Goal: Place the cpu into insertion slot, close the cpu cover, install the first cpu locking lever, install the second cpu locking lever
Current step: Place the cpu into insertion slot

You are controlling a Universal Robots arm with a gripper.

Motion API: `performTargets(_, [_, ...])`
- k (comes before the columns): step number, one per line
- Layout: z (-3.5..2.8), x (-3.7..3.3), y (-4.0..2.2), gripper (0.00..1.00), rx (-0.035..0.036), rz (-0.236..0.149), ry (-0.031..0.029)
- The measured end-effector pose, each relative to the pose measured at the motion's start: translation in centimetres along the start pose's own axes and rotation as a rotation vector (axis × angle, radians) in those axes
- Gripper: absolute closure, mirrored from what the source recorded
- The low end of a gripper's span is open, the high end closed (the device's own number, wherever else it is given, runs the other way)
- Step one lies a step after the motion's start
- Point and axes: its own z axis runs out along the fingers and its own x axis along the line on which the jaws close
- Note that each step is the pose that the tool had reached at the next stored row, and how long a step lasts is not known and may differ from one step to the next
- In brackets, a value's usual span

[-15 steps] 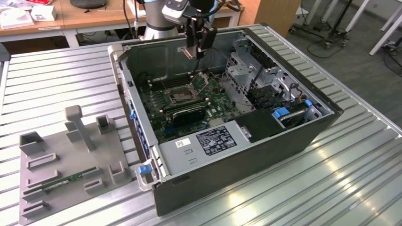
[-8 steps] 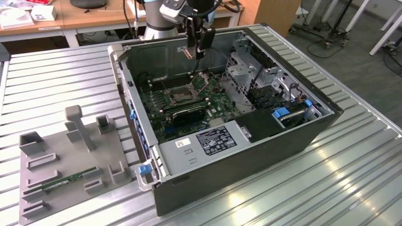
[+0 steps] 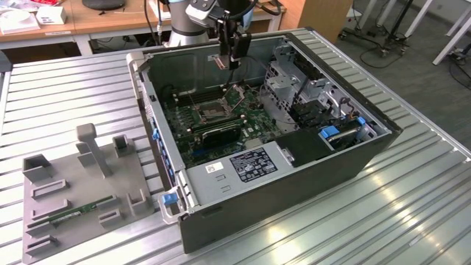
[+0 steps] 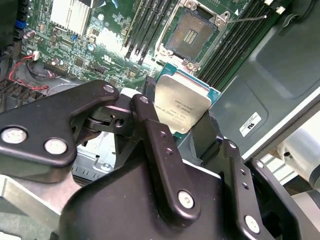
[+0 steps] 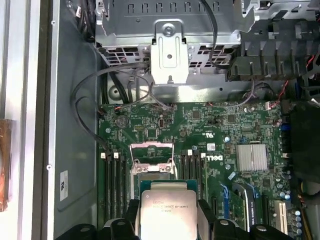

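Observation:
My gripper (image 3: 228,59) hangs above the open computer case, shut on the cpu (image 3: 220,62), a small square chip with a silver-tan face. In both wrist views the cpu (image 4: 182,102) (image 5: 167,210) shows its flat face between two black fingers (image 4: 150,107) (image 5: 205,217). The insertion slot (image 4: 192,32) lies open on the green board below, its dark contact field bare inside a silver frame. In the first wrist view the cpu cover (image 5: 152,150) stands tilted up behind the insertion slot (image 5: 152,170). A thin wire locking lever (image 4: 245,19) sticks out beside the socket.
Black memory slots (image 4: 142,25) flank the socket. A metal drive cage (image 3: 290,83) and the power supply (image 3: 250,163) fill the case at the exterior view's right and front. A grey fixture tray (image 3: 74,193) holding a memory stick lies at that view's left.

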Motion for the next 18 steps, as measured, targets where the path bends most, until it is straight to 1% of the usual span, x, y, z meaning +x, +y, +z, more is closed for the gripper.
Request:
performTargets(11, [0.06,0.01,0.0,0.46,0.0,0.001,-0.0001])
performTargets(14, [0.28,-0.01,-0.04,0.46,-0.0001,0.001,-0.0001])
performTargets(18, [0.76,-0.02,-0.21,0.46,0.0,0.001,-0.0001])
